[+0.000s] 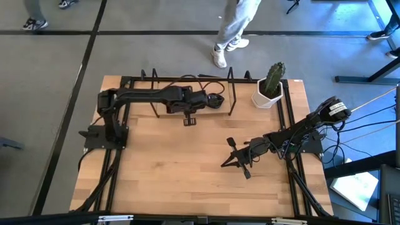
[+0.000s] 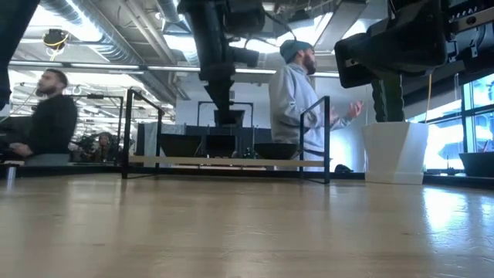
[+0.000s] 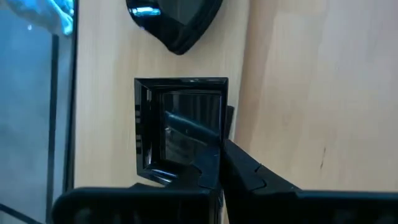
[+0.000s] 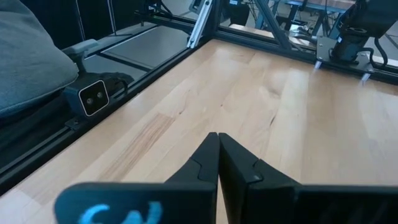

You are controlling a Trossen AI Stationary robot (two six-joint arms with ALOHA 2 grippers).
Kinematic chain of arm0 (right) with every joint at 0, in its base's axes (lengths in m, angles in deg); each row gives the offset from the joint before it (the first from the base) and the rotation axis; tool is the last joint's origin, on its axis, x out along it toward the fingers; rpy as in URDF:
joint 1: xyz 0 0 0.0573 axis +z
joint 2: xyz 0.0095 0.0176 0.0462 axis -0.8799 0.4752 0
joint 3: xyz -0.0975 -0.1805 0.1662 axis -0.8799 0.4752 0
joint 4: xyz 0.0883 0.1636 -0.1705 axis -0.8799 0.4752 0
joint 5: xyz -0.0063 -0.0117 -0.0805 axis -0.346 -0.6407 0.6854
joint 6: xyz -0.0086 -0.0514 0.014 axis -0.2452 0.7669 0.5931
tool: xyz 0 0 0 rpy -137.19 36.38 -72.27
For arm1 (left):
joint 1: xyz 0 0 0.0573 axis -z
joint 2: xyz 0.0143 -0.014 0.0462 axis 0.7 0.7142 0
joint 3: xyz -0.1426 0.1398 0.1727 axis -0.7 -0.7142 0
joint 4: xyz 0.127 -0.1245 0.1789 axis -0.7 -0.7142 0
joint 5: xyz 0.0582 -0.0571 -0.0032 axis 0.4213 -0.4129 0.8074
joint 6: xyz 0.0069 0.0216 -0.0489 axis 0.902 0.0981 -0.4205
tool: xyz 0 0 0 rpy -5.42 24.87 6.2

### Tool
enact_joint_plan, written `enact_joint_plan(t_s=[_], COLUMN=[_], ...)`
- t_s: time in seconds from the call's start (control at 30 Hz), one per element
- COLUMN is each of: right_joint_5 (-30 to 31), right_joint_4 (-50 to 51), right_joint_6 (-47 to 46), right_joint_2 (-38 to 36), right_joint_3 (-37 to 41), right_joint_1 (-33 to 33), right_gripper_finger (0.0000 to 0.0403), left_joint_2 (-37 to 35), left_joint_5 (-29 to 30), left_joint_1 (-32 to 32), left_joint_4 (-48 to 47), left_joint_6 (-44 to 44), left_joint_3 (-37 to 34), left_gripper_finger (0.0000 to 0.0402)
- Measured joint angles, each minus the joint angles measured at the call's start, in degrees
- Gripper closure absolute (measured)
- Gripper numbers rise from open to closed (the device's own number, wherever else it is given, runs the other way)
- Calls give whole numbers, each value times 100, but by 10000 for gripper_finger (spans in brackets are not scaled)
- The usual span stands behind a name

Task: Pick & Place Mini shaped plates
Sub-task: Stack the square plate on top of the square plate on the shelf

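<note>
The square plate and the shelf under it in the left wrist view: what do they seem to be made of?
The square plate looks like glossy black glazed ceramic or plastic: its raised rim and flat floor mirror the light. Which one, I cannot tell. The shelf looks like pale wood with a smooth matt finish: fine grain lines run along it.

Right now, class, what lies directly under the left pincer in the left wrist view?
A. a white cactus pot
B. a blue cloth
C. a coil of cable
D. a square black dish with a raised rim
D: the left wrist view shows a square black dish with a raised rim on the wooden shelf, the shut left pincer over its edge.
</note>
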Motion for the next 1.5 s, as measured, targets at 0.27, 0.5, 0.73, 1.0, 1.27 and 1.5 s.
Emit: enact_joint_plan(t_s=[0.27, 0.5, 0.73, 1.0, 1.27, 1.5], right_joint_5=[0, 0, 0, 0, 0, 0], right_joint_4=[-11, -30, -28, -28, -28, -28], right_joint_6=[0, -4, -12, -4, -4, -2], right_joint_2=[0, 0, 0, 0, 0, 0], right_joint_3=[0, 0, 0, 0, 0, 0], right_joint_1=[0, -2, 0, -2, -2, -2], right_gripper_finger=[395, 395, 395, 395, 395, 395], left_joint_2=[188, 182, 184, 184, 186, 186], left_joint_5=[33, -2, -97, -100, -40, 58], left_joint_1=[-191, -274, -274, -273, -275, -273], left_joint_4=[-6, 3, -16, -182, -7, 29], left_joint_6=[4, 111, 495, 599, 752, 896], left_joint_3=[0, 0, 0, -97, -378, -378], left_gripper_finger=[398, 398, 398, 398, 398, 397])
